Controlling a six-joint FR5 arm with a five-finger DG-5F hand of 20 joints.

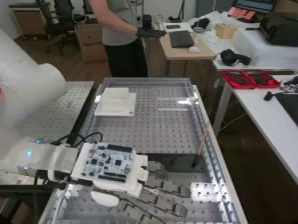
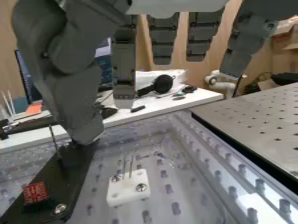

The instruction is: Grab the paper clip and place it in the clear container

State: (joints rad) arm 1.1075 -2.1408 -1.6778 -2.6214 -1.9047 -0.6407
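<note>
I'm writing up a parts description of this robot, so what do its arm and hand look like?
The arm is smooth and white, with thick, rounded sections and a small blue light. The hand has dark grey, blocky, segmented fingers with small screws. Its white housing carries a pale circuit board with dark strips, and black cables loop beside it.

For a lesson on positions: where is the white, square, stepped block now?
In the high view, the white block sits near the far end of the perforated bench, left of centre, beyond the hand.
</note>
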